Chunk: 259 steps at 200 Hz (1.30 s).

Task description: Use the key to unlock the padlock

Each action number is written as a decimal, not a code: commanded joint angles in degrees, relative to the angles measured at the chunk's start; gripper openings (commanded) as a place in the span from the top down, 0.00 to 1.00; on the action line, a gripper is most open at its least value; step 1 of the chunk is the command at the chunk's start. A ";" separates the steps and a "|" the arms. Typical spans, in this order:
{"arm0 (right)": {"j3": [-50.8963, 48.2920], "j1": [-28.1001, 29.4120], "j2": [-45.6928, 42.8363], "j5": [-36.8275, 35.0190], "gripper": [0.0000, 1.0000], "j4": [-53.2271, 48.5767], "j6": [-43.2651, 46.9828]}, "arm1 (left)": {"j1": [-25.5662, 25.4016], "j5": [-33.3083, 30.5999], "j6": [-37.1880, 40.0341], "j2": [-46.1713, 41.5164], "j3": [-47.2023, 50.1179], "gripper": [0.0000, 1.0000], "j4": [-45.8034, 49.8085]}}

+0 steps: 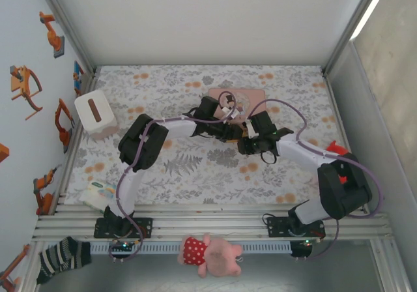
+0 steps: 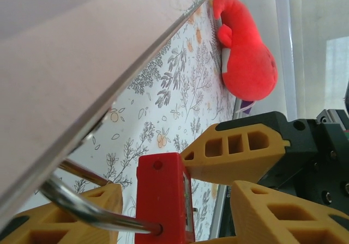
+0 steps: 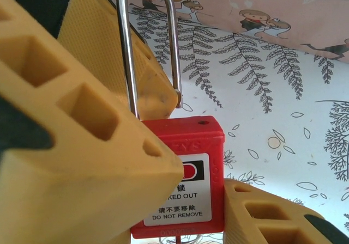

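Observation:
The padlock, red-bodied with a white "DO NOT REMOVE" label, hangs by its silvery shackle from a fitting on the pink box. The shackle's short leg ends just above its hole in the body. My right gripper is shut on the body, one yellow finger on each side. My left gripper stands open around the padlock, with a gap on its right side and its left finger by the shackle. A thin metal piece, possibly the key, peeks out under the body. From above, both grippers meet before the box.
A white tissue box stands at the left. A red plush toy lies by the right wall. A pink plush pig and a striped sock rest on the near rail. Walls close in on three sides.

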State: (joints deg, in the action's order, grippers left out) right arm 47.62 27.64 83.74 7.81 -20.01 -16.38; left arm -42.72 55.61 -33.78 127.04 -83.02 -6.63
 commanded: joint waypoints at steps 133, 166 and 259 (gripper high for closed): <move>-0.59 2.42 -1.83 -6.82 0.79 3.65 -10.06 | -6.22 -7.01 -18.54 -4.96 6.21 0.50 -4.29; -0.85 2.51 -2.57 -7.56 0.79 4.16 -10.59 | -6.82 -8.58 -19.43 -5.79 7.54 0.60 -3.05; -2.21 2.51 -4.14 -7.54 0.80 7.88 -11.66 | -8.61 -8.68 -25.37 -7.00 12.24 0.57 -10.43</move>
State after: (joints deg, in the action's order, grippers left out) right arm 45.87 30.20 81.43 3.33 -20.21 -25.17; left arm -47.09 39.81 -53.43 121.60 -72.90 -19.59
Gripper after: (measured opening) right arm 0.359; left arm 0.413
